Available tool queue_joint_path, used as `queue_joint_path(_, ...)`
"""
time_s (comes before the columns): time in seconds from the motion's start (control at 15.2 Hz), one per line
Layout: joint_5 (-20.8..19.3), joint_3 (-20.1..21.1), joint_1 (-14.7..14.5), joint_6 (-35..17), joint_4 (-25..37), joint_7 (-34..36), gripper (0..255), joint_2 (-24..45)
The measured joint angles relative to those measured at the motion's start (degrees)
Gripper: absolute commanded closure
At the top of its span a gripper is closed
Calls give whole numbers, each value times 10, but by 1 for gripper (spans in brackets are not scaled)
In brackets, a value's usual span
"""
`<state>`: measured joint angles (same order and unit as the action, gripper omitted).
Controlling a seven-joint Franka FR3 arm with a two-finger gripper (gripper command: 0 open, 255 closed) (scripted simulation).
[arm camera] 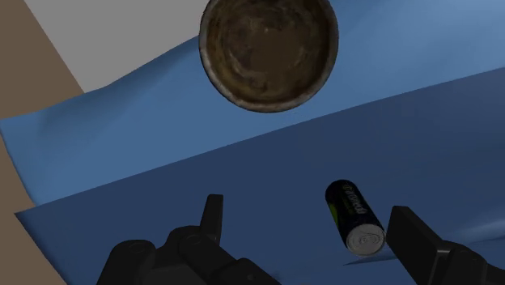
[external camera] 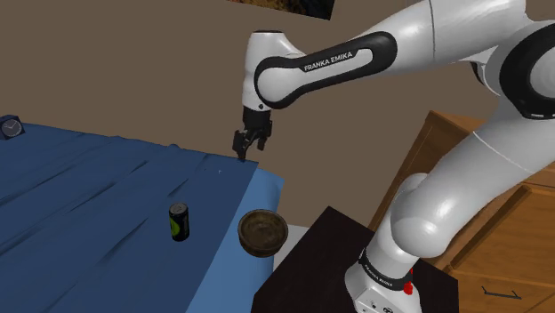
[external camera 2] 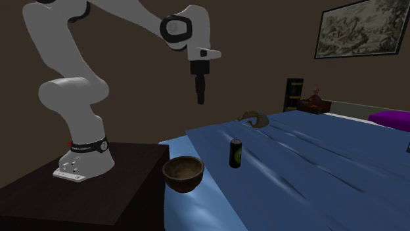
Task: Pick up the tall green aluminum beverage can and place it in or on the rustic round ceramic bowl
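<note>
Gripper [external camera: 245, 142] is hanging high above the bed with its fingers spread apart and nothing between them, so no grab yet. In the wrist view [arm camera: 307, 206] the beverage can [arm camera: 354, 217] shows just inside one finger but way down below. My guess is the arm needs to shift over a bit to centre on the can before it drops.

That can [external camera: 180, 222] stands upright on the blue bedsheet [external camera: 89, 196]. It looks mostly black with a yellow-green logo rather than all green. Upright is handy: a straight-down approach with the fingers either side of the body should work. It's tall and narrow though, so a bump could tip it, and the rumpled sheet wouldn't help.

The brown round bowl [external camera: 262, 233] is near the can, sitting empty right at the corner of the sheet next to the robot's dark stand [external camera 2: 79, 197]. From the second exterior view the bowl [external camera 2: 183, 174] looks like it's perched on the very edge, so I'd set the can in gently. It's a short carry at least.
</note>
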<state>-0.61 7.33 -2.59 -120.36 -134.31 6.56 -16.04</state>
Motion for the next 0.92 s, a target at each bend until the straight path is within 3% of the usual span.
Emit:
queue_joint_path(0.53, -17, 26, -12, -87, 63, 56, 0, 159)
queue_joint_path(0.92, -44, 36, -33, -131, 147, 106, 0, 295)
